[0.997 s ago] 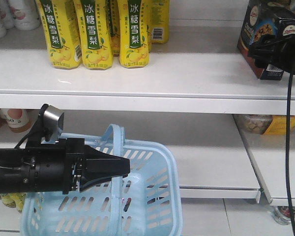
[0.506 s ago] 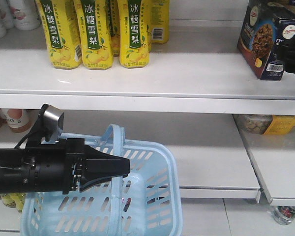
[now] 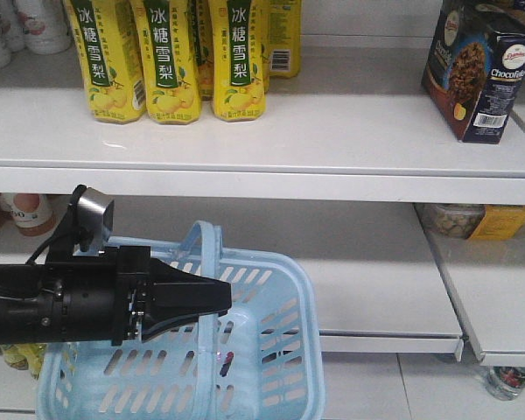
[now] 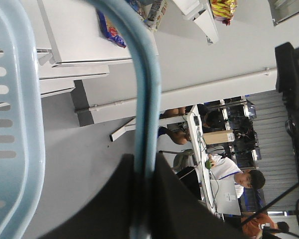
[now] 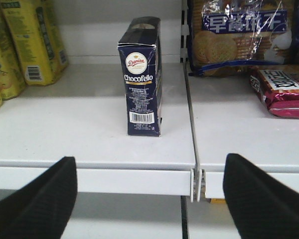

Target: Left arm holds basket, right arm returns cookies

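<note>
Cookies (image 3: 479,67) stood free, upright on upper shelf (image 3: 332,140), right end; rt arm, which had been at carton a sec before, was gone from front view. Judged: return step done, retreat underway. Rt gripper (image 5: 149,194) w/ fingers (image 5: 37,201) spread wide, empty, backed off from shelf, carton centred ahead, well apart. Lft gripper (image 3: 197,297) clamped on basket (image 3: 271,350) handle, unchanged. Yellow drink bottles (image 3: 171,61) at shelf left.

one basket (image 3: 271,350), one cookie carton (image 3: 475,70)
</note>
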